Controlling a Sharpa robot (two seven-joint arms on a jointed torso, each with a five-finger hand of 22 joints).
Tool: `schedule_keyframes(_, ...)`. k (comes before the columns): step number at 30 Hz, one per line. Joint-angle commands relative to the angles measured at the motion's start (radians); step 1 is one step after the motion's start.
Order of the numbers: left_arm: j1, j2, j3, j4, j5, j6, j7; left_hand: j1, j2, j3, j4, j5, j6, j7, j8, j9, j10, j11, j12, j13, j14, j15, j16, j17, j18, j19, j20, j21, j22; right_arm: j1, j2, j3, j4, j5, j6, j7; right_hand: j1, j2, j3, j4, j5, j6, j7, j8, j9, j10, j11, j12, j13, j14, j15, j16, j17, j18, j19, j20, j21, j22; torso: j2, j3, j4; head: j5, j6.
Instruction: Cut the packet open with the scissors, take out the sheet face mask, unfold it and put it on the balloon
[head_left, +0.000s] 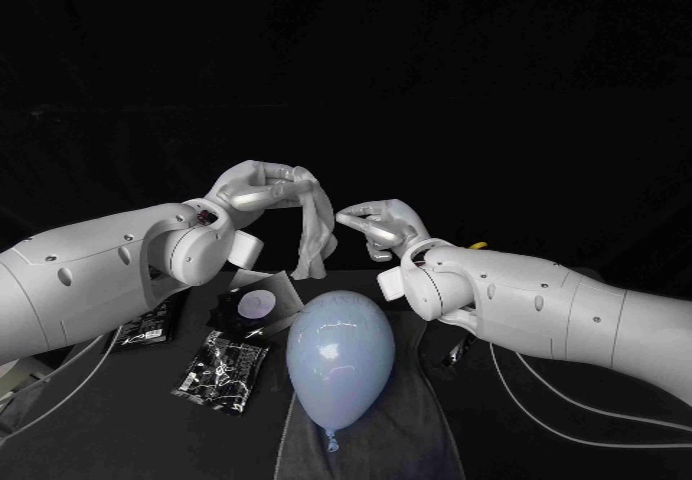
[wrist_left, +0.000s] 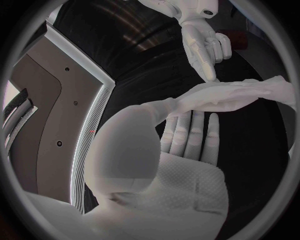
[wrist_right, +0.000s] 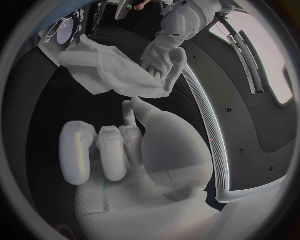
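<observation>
My left hand (head_left: 264, 190) is raised above the table and holds the white sheet mask (head_left: 312, 232), which hangs down from its fingers, still partly folded. In the left wrist view the sheet mask (wrist_left: 234, 94) lies across the fingers of my left hand (wrist_left: 187, 135). My right hand (head_left: 378, 222) is level with it, most fingers curled, one fingertip touching the mask's edge; a pinch cannot be made out. In the right wrist view my right hand (wrist_right: 125, 145) reaches up to the sheet mask (wrist_right: 103, 70). The pale blue balloon (head_left: 340, 355) lies below on a dark cloth (head_left: 411, 425).
The cut packet (head_left: 257, 300) with a round label lies left of the balloon, with a black printed packet (head_left: 224, 365) in front of it. Another dark flat item (head_left: 144, 330) sits under my left arm. Cables run along both table sides.
</observation>
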Motion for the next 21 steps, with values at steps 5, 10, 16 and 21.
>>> schedule_keyframes(5, 0.0, 0.001, 0.001, 0.002, 0.0, 0.003, 0.005, 0.001, 0.011, 0.0, -0.007, 0.003, 0.004, 0.005, 0.003, 0.073, -0.005, 0.0, 0.001, 0.001, -0.007, -0.001, -0.001, 0.001, -0.014, 0.001, -0.002, -0.002, 0.0, 0.001, 0.001, 0.001, 0.001, 0.011, -0.029, 0.013, 0.06, 0.016, 0.031, -0.048, 0.004, 0.034, -0.022, 0.037, 0.019, 0.084, -0.028, 0.005, 0.238, 0.104, -0.023, 0.004, 0.263, -0.015, 0.045, -0.023, 0.01, 0.224, 0.0, -0.0002, 0.0001, -0.002, -0.001)
schedule_keyframes(10, 0.0, 0.003, 0.001, 0.003, 0.0, 0.004, 0.004, 0.001, 0.011, 0.0, -0.007, 0.003, 0.004, 0.005, 0.003, 0.073, -0.005, 0.0, 0.001, 0.001, -0.007, -0.001, -0.001, 0.001, -0.014, 0.001, -0.002, -0.002, 0.0, 0.001, 0.003, 0.001, 0.004, -0.004, -0.024, -0.003, 0.057, -0.006, 0.028, -0.074, 0.003, 0.032, -0.022, 0.057, 0.032, 0.08, -0.03, 0.0, 0.233, 0.104, -0.029, 0.004, 0.263, -0.014, 0.043, -0.031, 0.006, 0.223, 0.0, -0.0006, 0.0006, -0.002, 0.0)
schedule_keyframes(16, 0.0, 0.003, 0.001, 0.002, 0.0, 0.003, 0.003, 0.001, 0.011, 0.0, -0.007, 0.003, 0.004, 0.005, 0.003, 0.073, -0.005, 0.0, 0.001, 0.001, -0.007, -0.001, -0.001, 0.001, -0.014, 0.001, -0.002, -0.002, 0.0, 0.001, 0.003, 0.001, 0.008, -0.03, 0.018, -0.02, -0.009, -0.069, -0.014, -0.065, 0.003, -0.104, 0.038, -0.03, -0.01, 0.052, 0.019, -0.032, 0.205, 0.104, 0.012, 0.004, 0.263, -0.007, 0.022, -0.007, -0.035, 0.21, 0.001, -0.0005, 0.0007, -0.002, 0.0)
schedule_keyframes(21, 0.0, 0.003, 0.001, 0.002, 0.0, 0.002, 0.003, 0.001, 0.011, 0.0, -0.007, 0.003, 0.004, 0.005, 0.003, 0.073, -0.005, 0.0, 0.001, 0.001, -0.007, -0.001, -0.001, 0.001, -0.014, 0.001, -0.002, -0.002, 0.0, 0.001, -0.003, 0.001, 0.014, -0.048, 0.042, -0.022, -0.013, -0.087, -0.038, -0.071, 0.003, -0.161, 0.055, -0.066, -0.024, 0.028, 0.04, -0.053, 0.185, 0.104, 0.032, 0.004, 0.263, -0.001, 0.005, 0.011, -0.067, 0.201, 0.001, -0.0008, 0.0007, -0.002, 0.001)
